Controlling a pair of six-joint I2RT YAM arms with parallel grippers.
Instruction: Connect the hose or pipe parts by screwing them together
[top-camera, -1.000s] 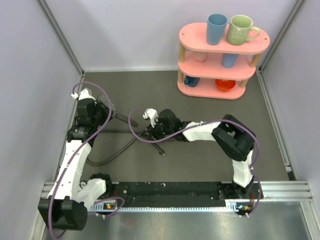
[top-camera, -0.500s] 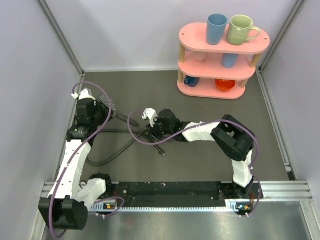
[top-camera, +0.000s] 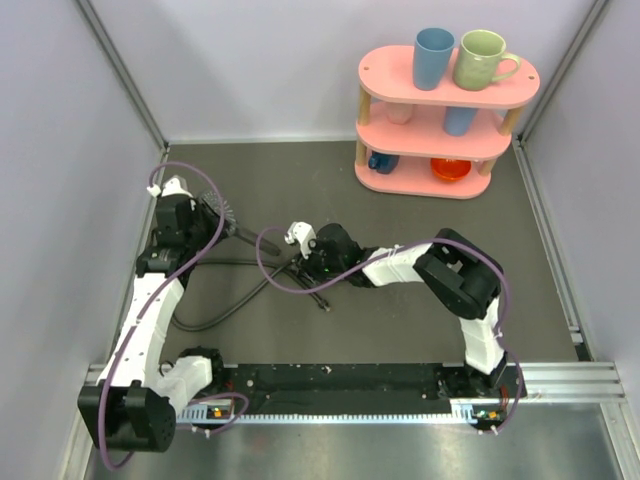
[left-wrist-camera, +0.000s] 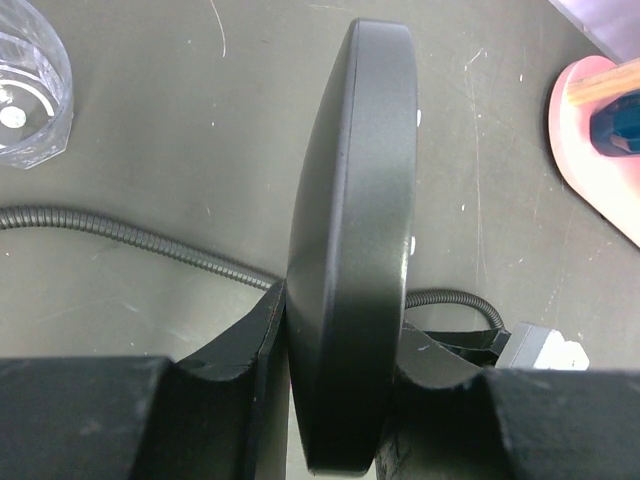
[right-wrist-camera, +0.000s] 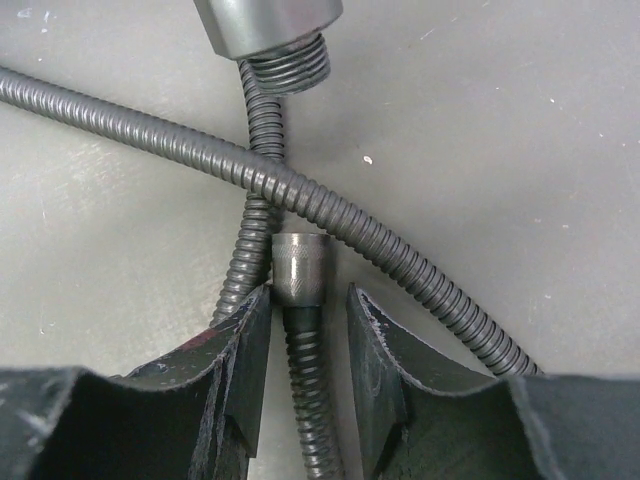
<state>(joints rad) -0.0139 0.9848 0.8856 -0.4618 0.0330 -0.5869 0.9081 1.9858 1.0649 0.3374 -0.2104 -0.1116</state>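
From above, my left gripper (top-camera: 197, 213) holds the head (top-camera: 216, 209) on edge at the left of the desk (top-camera: 420, 260). Its handle (top-camera: 243, 234) points right, toward my other arm, which I judge is how the handle's end gets offered for the joint. My right gripper (top-camera: 303, 264) is low over the desk just beyond that handle's end. The hose (top-camera: 225, 310) lies loose on the desk, looping toward the near edge. The shelf (top-camera: 445, 185) at the back is well apart from all this.

At my left wrist, the head's rim stands upright between my fingers (left-wrist-camera: 235, 345), which are clamped tight on both of its faces. That grip should keep it from turning while the other part is screwed on. Part of the hose runs along the desk behind it, and a glass (left-wrist-camera: 25, 100) sits at the far left, apart from it.

At my right wrist, the jaws are narrow and straddle the hose just behind its fitting (right-wrist-camera: 298, 268). I see a gap on the right side, so I judge them not yet clamped. The fitting points up toward the thread (right-wrist-camera: 288, 62) on the handle's end. The two are roughly in line but apart, and another stretch of hose crosses between them. I judge that I need a firm hold behind the fitting before I lift it clear of that stretch and bring it to the thread.
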